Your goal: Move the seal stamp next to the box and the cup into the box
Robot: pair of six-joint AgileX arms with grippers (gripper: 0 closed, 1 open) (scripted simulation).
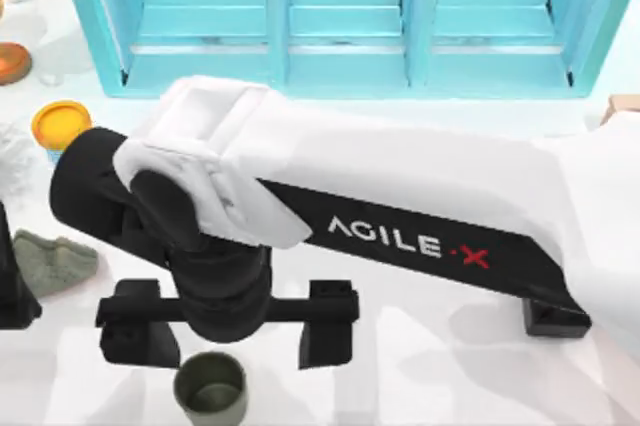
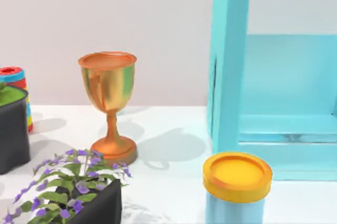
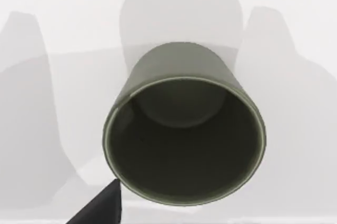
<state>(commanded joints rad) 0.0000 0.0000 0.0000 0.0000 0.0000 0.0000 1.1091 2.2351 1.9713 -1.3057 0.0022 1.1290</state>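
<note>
Cup (image 1: pixel 210 388) at lower centre of the desk (image 1: pixel 420 366): light, rigid, smooth; grip across its rim. Right gripper (image 1: pixel 228 331) fingers apart above it.

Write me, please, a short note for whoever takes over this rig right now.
Right pincer: open, hovering close by the cup, not gripping.
Left arm: parked at the left of the table.
Cup stands upright on the table, outside the box, whose corner shows at the far right.
Seal stamp: probably the black block under the right arm.
Done: nothing confirmed. Left: grasp cup, put it in box; check stamp placement.
</note>
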